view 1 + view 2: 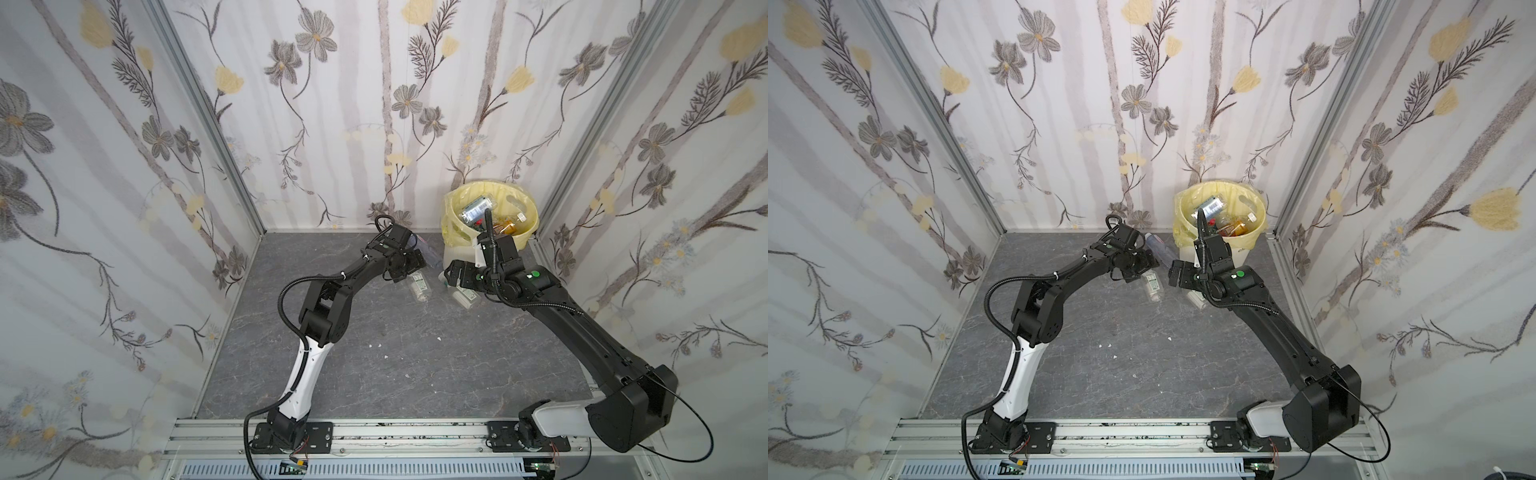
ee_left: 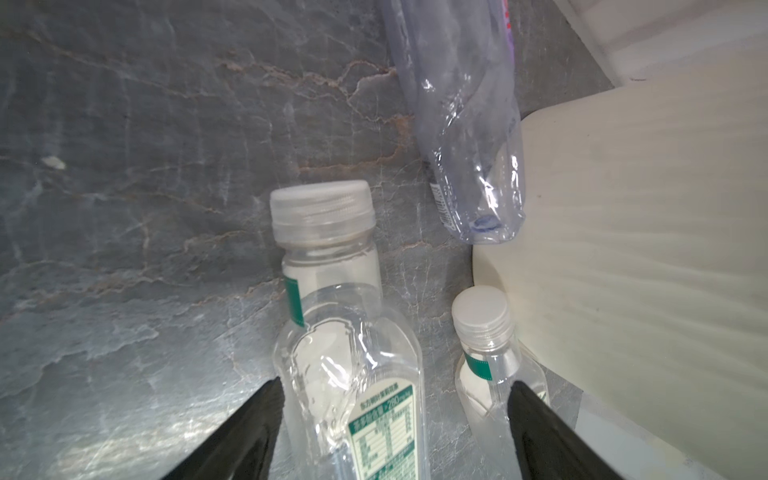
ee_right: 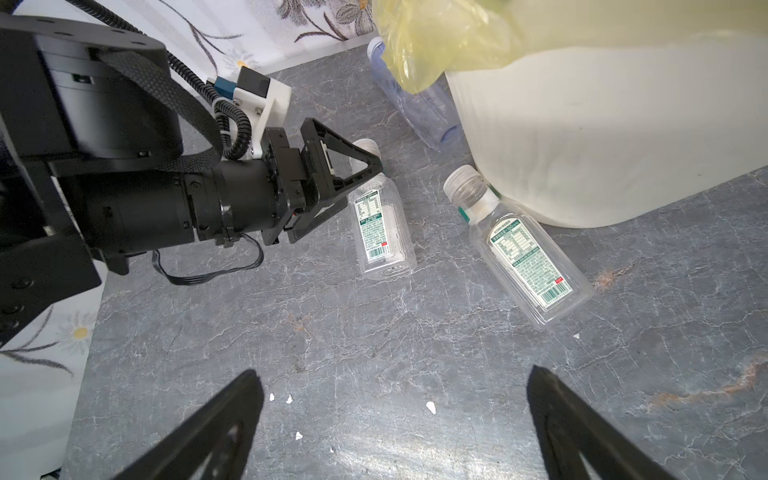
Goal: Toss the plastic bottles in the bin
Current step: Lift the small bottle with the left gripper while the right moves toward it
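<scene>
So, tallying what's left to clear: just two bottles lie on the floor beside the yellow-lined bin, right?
Not two: three lie on the floor beside the yellow-lined bin. The right wrist view shows a labelled bottle at the bin's foot, a labelled bottle farther out and a crushed clear bottle.

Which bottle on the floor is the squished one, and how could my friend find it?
Find the cream bin with the yellow bag in the far corner of the grey floor. The squished bottle lies right beside it, toward the back wall, partly under the bag's overhang. Unlike the two green-labelled bottles nearby, it is bluish and crumpled, with no green label.
</scene>
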`<state>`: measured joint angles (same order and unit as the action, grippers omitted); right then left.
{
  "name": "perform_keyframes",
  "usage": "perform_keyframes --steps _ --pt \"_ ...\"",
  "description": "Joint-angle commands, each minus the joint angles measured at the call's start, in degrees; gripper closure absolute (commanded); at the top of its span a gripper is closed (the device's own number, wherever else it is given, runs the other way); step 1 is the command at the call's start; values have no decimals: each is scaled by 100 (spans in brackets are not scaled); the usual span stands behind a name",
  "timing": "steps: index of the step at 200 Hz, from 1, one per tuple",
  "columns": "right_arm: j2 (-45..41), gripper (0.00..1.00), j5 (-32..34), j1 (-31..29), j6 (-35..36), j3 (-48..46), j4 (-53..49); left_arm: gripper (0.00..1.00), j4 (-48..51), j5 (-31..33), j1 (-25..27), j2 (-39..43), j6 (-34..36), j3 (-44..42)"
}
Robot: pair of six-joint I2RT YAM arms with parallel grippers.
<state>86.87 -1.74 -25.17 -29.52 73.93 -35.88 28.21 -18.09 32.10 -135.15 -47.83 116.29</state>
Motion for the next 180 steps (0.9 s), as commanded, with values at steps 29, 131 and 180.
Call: perform_keyframes --steps 29,131,180 --pt "-107 0 136 1 -97 -10 167 12 75 90 -3 -409 66 368" --pt "-214 0 196 -1 -151 -116 146 32 614 703 171 -254 889 165" --pt "-195 0 105 -1 -111 -141 209 32 735 706 339 187 846 -399"
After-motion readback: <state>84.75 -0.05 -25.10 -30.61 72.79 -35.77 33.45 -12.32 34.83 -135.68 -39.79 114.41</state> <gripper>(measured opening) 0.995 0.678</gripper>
